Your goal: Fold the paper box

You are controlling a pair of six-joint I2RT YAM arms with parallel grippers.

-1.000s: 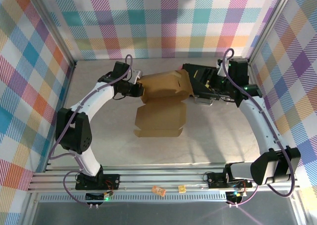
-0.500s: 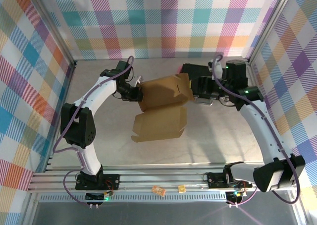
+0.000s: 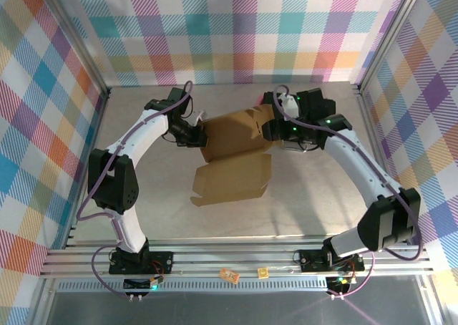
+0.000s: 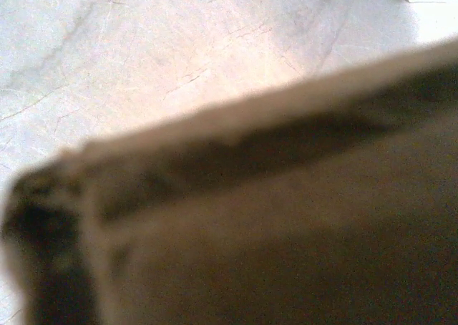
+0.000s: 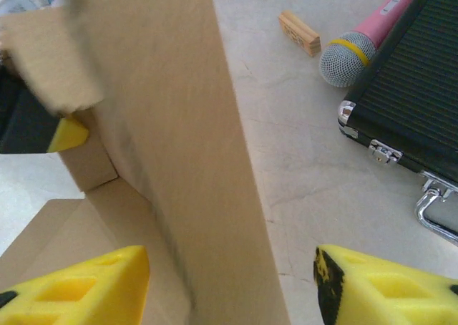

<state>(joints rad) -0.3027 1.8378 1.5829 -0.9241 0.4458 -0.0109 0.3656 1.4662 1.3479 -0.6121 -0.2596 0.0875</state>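
Paper box [image 3: 232, 176] sits mid-table, slightly toward the far edge. Its nearer panel lies flat on the table [image 3: 315, 196], with the side flaps turned up a little. The farther panel is raised off the hinge line and leans back.

Left hand [image 3: 198, 132] is at the raised panel's left end and right hand [image 3: 270, 130] at its right end, both pressed close to the cardboard from above.

Right wrist view: right hand [image 5: 229, 289] stands wide open. The raised panel runs edge-on between the yellow fingertips [image 5: 79, 285], one inside the box and the other clear of the cardboard on the table side, so nothing is clamped. A black-and-yellow finger of the left hand shows at the panel's other end, tucked under a small tab.

Left wrist view: blurred cardboard [image 4: 286, 253] sits right against the lens, with pale table [image 4: 179, 46] beyond it. The left hand's fingers are not readable, so its grip cannot be told.

Toward the far right corner, the right wrist view shows a black case [image 5: 415, 89] with a ribbed lid, metal latch and handle. A pink microphone [image 5: 361, 49] lies touching its edge. A small wooden block [image 5: 299, 33] lies just beside the microphone.
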